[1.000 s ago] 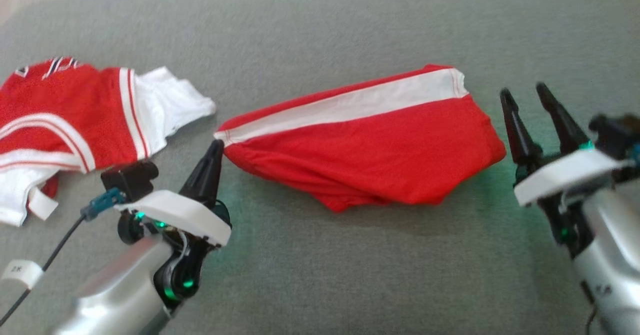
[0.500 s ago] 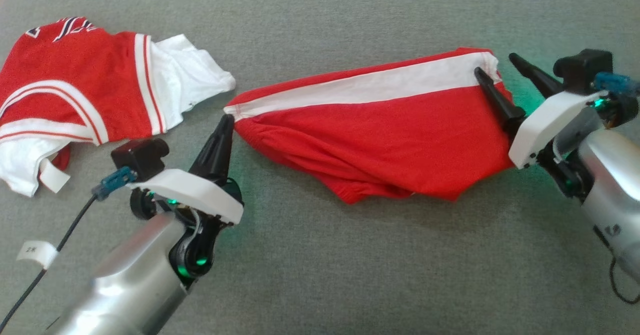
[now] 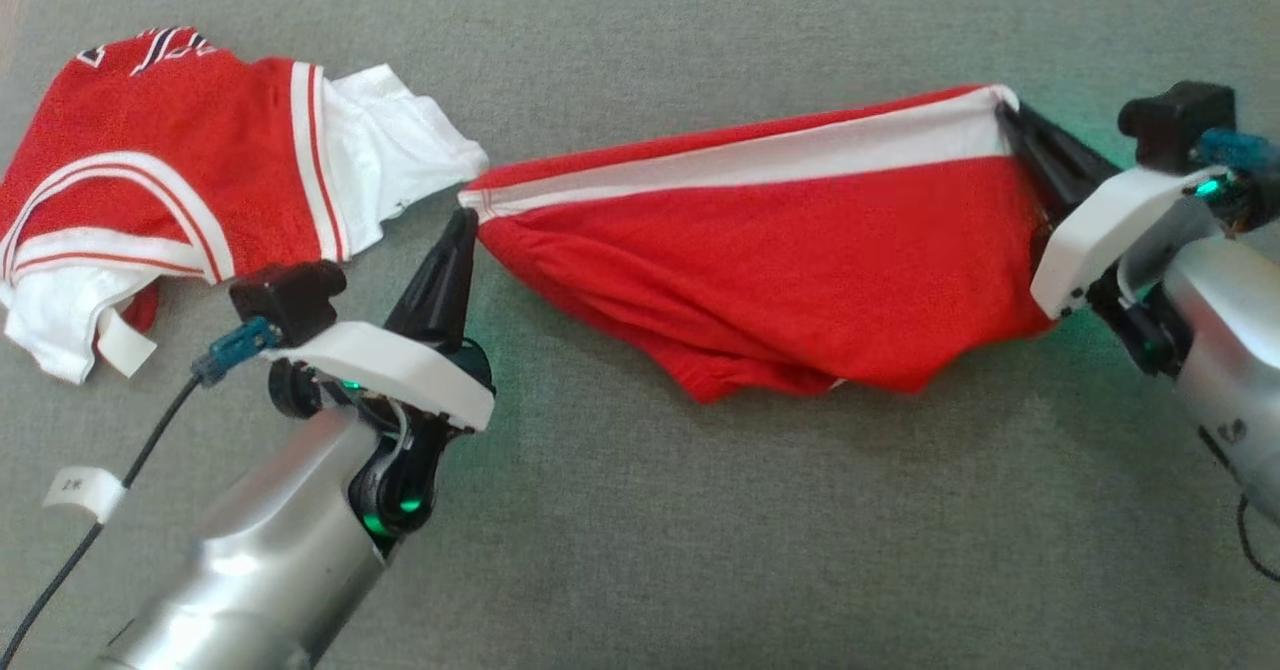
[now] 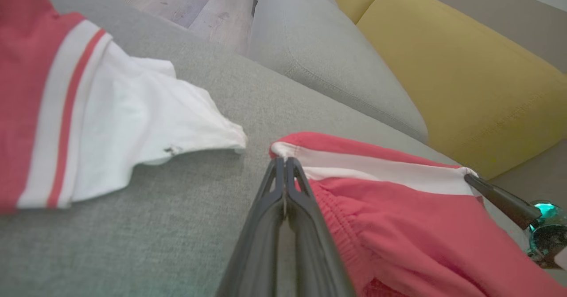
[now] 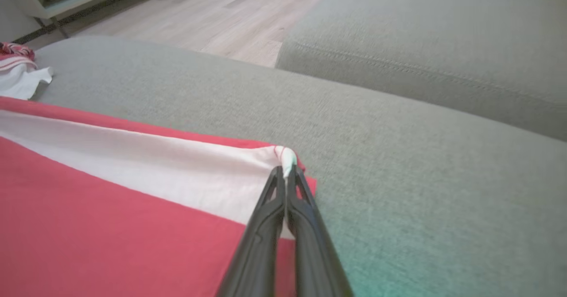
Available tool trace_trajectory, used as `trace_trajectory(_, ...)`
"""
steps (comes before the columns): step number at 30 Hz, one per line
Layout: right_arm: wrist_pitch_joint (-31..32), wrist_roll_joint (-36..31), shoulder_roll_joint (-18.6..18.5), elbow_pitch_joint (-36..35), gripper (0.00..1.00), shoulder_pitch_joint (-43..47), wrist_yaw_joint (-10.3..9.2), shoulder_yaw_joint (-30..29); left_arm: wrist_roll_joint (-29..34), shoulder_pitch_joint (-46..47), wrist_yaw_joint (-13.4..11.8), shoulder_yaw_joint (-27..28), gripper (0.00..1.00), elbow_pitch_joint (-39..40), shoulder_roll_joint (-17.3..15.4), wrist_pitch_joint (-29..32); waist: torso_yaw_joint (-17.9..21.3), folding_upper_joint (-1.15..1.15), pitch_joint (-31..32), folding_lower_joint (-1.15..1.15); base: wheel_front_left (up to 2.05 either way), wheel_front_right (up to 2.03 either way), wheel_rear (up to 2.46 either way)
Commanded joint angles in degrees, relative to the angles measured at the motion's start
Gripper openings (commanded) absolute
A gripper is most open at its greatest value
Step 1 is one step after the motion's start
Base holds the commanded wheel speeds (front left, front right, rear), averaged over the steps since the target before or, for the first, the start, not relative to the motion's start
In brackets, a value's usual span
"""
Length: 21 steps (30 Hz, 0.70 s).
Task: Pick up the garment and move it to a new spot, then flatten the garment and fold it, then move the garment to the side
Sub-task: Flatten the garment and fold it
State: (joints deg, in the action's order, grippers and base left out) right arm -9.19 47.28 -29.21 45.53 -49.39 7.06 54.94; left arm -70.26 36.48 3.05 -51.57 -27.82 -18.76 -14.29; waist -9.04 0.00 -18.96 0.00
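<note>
Garment [image 3: 780, 260] in red with one white stripe, stretched across grey couch [image 3: 700, 550]. Pinched at its left corner by left gripper [image 3: 465, 218], fingers pressed together; pinched at its right white corner by right gripper [image 3: 1006, 112], likewise clamped tight on cloth. Just left of it, close but apart, second piece: crumpled red-and-white jersey [image 3: 170, 170]. One white tag [image 3: 85, 491] on left arm's cable [image 3: 120, 480], writing too blurred to read. From left wrist: yellow cushion [image 4: 465, 75] beyond couch. From right wrist: pale wooden floor [image 5: 199, 13].
</note>
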Motion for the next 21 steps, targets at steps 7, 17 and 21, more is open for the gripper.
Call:
trace_trajectory(7, -4.55, 1.75, -3.60, -1.08, 0.00, -6.69, 0.43, 0.11, 5.26, 7.44, 0.64, 4.22, 0.00, 2.02, -2.73, -0.71, 3.80, 0.00, 2.62, 0.00, 0.00, 0.00, 0.00)
trace_trajectory(17, -5.78, -2.26, -9.26, -5.13, 0.00, -23.81, 0.43, -9.47, 14.31, 32.86, 1.59, 8.10, 0.00, -1.83, 1.28, -0.63, 10.80, 0.00, -1.18, 0.00, 0.00, 0.00, 0.00)
trace_trajectory(21, -5.79, -7.58, -10.35, -8.55, 0.00, -27.32, 0.43, -17.96, 20.56, 39.41, 2.26, 14.12, 0.00, -1.32, 3.82, -0.68, 13.02, 0.00, -2.99, 0.00, 0.00, 0.00, 0.00)
